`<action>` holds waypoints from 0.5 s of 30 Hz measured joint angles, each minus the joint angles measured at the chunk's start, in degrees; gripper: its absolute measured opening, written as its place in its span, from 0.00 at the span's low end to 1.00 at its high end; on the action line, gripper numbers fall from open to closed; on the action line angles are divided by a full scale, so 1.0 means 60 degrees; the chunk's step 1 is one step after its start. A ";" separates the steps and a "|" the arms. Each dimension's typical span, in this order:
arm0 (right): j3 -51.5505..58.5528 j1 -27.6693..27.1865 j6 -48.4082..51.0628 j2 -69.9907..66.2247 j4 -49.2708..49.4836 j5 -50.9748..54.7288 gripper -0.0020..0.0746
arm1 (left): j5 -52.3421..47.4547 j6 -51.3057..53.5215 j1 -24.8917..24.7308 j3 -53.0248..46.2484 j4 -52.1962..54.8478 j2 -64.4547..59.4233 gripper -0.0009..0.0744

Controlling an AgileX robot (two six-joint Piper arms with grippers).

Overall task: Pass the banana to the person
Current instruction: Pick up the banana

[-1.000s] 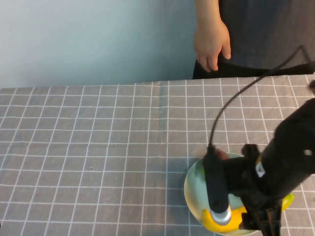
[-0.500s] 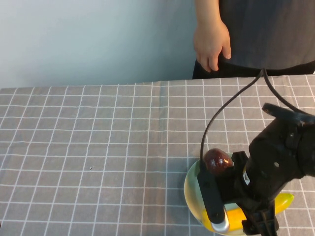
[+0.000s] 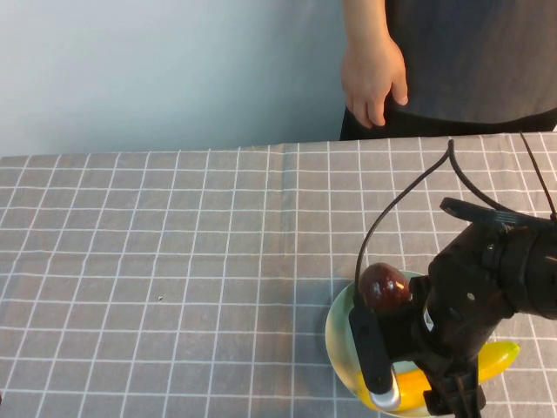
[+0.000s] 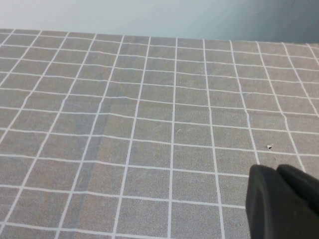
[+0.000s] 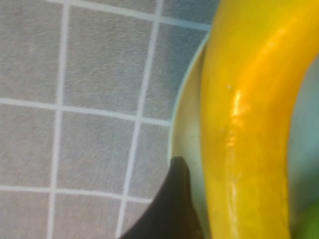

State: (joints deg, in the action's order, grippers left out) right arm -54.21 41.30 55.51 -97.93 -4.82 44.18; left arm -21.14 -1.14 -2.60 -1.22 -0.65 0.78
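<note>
Right gripper (image 3: 452, 396) low over plate (image 3: 341, 348) at near right edge, one finger (image 5: 167, 209) beside banana (image 5: 249, 129); cannot tell if spread. Banana lies on plate under gripper, tip (image 3: 503, 355) poking right. Dark round fruit (image 3: 383, 286) on plate's far side. Left gripper (image 4: 279, 204) over bare checked cloth (image 3: 174, 261), grip unclear. Person's hand (image 3: 372, 74) hangs beyond far edge.

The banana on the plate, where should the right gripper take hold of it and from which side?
Probably across the banana's thick middle, coming from above. It lies flat along the near rim of the plate, so its sides are open there. The right gripper hovers right over it, one finger already beside it. The left gripper is far away over bare cloth.
</note>
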 joint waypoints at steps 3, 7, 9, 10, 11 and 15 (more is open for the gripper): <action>0.0000 -0.0037 -0.0021 -0.0167 -0.0021 -0.0224 0.78 | 0.0000 0.0000 0.0000 0.0000 0.0000 0.0000 0.01; 0.0000 -0.0037 -0.0035 -0.0478 -0.0067 -0.0417 0.78 | 0.0000 0.0000 0.0000 0.0000 0.0000 0.0000 0.01; 0.0000 -0.0037 -0.0035 -0.0567 -0.0126 -0.0471 0.78 | 0.0000 0.0000 0.0000 0.0000 0.0000 0.0000 0.01; 0.0000 -0.0037 -0.0035 -0.0590 -0.0143 -0.0480 0.78 | 0.0000 0.0000 0.0000 0.0000 0.0000 0.0000 0.01; 0.0000 -0.0037 -0.0035 -0.0636 -0.0143 -0.0497 0.78 | 0.0000 0.0000 0.0000 0.0000 0.0000 0.0000 0.01; 0.0000 -0.0037 -0.0035 -0.0693 -0.0161 -0.0560 0.78 | 0.0000 0.0000 0.0000 0.0000 0.0000 0.0000 0.01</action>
State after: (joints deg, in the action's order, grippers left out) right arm -54.21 41.08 55.30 -102.09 -5.79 40.82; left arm -21.14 -1.14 -2.60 -1.22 -0.65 0.78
